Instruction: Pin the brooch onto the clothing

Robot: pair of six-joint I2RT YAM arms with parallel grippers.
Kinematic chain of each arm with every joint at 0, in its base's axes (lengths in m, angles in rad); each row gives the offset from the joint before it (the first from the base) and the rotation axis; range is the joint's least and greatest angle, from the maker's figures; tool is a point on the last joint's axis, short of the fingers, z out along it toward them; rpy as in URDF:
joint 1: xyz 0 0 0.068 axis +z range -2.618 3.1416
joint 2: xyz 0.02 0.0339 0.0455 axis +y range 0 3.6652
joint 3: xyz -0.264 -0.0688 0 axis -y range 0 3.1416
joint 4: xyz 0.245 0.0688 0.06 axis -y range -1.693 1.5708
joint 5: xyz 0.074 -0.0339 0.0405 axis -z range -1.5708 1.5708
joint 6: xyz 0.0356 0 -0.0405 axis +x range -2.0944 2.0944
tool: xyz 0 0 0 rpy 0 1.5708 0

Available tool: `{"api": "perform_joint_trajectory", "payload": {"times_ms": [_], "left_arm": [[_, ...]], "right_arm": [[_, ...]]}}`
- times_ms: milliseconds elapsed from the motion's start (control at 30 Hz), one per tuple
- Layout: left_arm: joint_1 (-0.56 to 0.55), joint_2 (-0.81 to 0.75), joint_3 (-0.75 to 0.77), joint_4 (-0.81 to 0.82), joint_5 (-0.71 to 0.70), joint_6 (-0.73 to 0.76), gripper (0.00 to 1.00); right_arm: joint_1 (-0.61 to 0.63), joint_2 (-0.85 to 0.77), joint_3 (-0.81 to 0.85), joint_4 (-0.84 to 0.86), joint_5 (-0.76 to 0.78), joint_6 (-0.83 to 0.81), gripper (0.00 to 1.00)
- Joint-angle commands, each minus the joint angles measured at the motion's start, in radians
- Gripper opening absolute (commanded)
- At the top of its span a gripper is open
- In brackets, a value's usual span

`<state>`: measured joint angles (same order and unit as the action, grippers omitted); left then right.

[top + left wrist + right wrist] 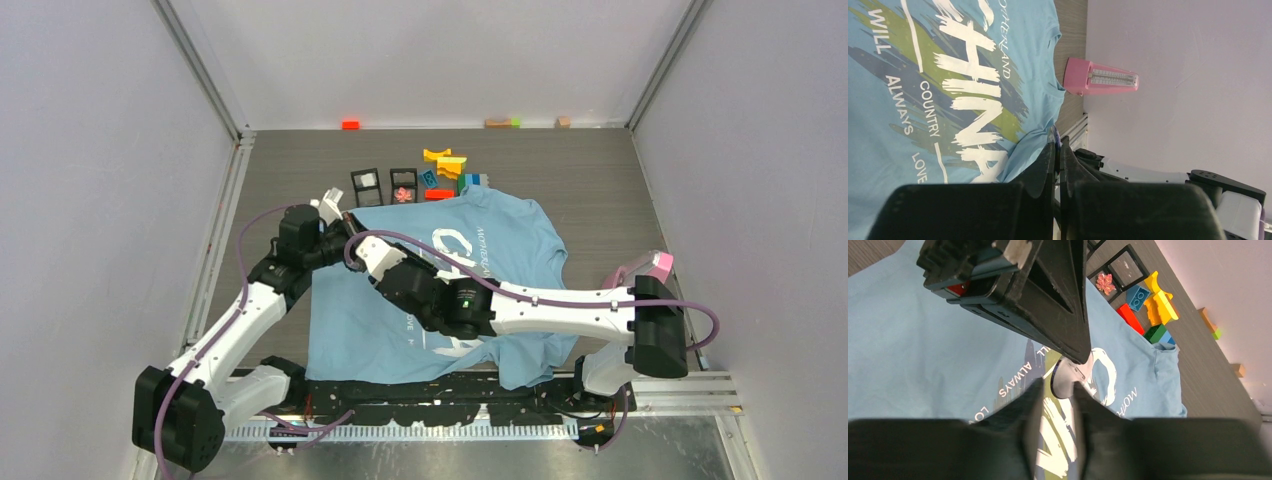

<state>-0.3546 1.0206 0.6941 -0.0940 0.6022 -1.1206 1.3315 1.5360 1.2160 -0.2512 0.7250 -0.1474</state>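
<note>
While the right arm (560,305) held its jaws slightly apart astride a small pale round disc (1064,381), the left arm (250,310) had its jaws together on that disc's edge, above the light blue "CHINA" T-shirt (923,355). Far and right of both lay the pinkish-red flower-shaped piece (1106,283) on the bench (600,190), roundish, axis-free; the left wrist view missed it.

- The desk (600,190) is viewed from high behind both arm bases, facing down and forward.
- The clothing (878,165) is seen closely, sideways, past the left tool (1058,142).
- Its white lettering (970,106) is shared with the close right wrist view.
</note>
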Motion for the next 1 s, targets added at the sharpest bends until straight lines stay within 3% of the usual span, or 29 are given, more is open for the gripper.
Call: {"api": "perform_joint_trajectory", "payload": {"times_ms": [0, 67, 133, 200, 300, 400, 600, 967], "left_arm": [[-0.003, -0.037, -0.022, 0.091, -0.058, 0.043, 0.0], [0.005, -0.044, -0.019, 0.097, -0.059, 0.085, 0.0], [0.015, -0.049, -0.018, 0.108, -0.04, 0.13, 0.0], [0.028, -0.055, -0.021, 0.132, 0.006, 0.176, 0.0], [0.044, -0.056, -0.022, 0.189, 0.118, 0.227, 0.0], [0.046, -0.046, -0.018, 0.272, 0.28, 0.242, 0.0], [0.045, -0.066, -0.015, 0.352, 0.457, 0.252, 0.0], [0.044, -0.087, -0.008, 0.466, 0.615, 0.193, 0.0]], "right_arm": [[0.008, -0.068, 0.025, 0.031, 0.026, 0.081, 0.55], [0.003, -0.113, 0.007, 0.011, 0.013, 0.124, 0.69], [-0.021, -0.157, 0.008, -0.043, -0.037, 0.19, 0.76], [-0.068, -0.217, 0.011, -0.1, -0.137, 0.27, 0.79], [-0.213, -0.285, -0.004, -0.147, -0.424, 0.378, 0.81], [-0.335, -0.35, -0.028, -0.152, -0.717, 0.49, 0.82], [-0.489, -0.411, -0.055, -0.119, -1.077, 0.612, 0.79], [-0.509, -0.44, -0.135, 0.017, -1.3, 0.73, 0.61]]}}
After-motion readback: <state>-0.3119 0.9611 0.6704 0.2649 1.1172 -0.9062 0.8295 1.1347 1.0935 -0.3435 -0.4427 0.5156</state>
